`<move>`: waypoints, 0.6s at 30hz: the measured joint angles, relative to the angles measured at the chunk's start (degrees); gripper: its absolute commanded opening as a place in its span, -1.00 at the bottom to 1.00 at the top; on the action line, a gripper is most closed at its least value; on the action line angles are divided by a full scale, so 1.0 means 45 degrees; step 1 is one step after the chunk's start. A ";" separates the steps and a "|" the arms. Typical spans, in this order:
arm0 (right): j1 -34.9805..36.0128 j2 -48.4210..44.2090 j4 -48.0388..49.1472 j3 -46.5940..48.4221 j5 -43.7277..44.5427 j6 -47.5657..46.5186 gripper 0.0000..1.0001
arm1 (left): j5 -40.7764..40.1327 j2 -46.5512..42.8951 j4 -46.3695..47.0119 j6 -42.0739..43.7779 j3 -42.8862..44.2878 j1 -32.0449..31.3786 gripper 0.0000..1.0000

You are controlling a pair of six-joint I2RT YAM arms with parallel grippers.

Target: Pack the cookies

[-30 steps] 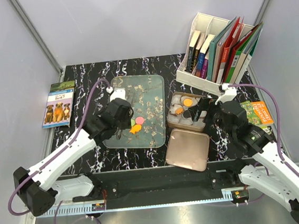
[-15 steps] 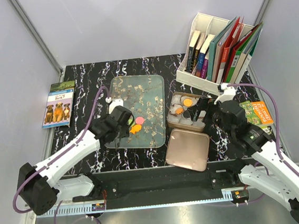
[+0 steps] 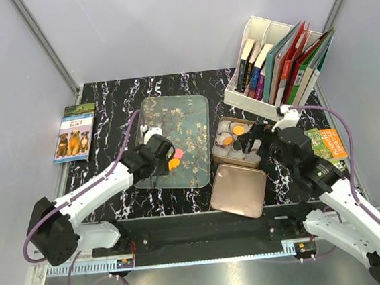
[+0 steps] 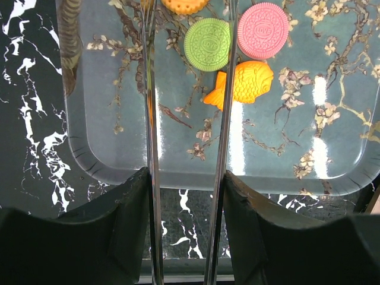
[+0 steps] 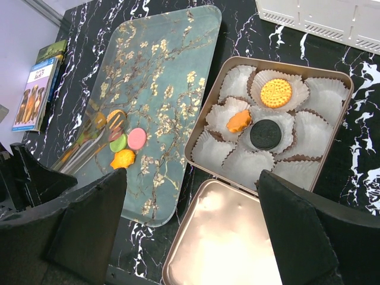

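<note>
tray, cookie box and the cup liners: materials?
Tray: likely glass or glossy plastic; hard glare streaks, blossom print. Cookie box: seemingly metal tin, satin rose-gold; its lid gives soft reflections. Cup liners: white pleated paper, matte.

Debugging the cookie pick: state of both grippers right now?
Left gripper: open, long fingers straddling the green cookie, gripping nothing.
Right gripper: open, empty, above the tin.

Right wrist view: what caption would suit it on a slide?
Open tin holds three cookies in paper cups; four more wait on the tray.
</note>
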 measured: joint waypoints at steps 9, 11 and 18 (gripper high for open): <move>0.0000 0.0039 0.0039 0.0000 -0.0005 -0.0005 0.99 | 0.0058 0.0112 0.0238 0.0000 -0.0180 0.0087 0.00; 0.0000 0.0053 0.0034 -0.0005 0.0000 -0.0005 1.00 | 0.0063 0.0112 0.0277 0.0000 -0.0248 0.0126 0.01; 0.0000 0.0092 0.0039 -0.0015 -0.0005 -0.0005 1.00 | 0.0107 0.0257 0.0515 0.0044 -0.0262 0.0408 -0.14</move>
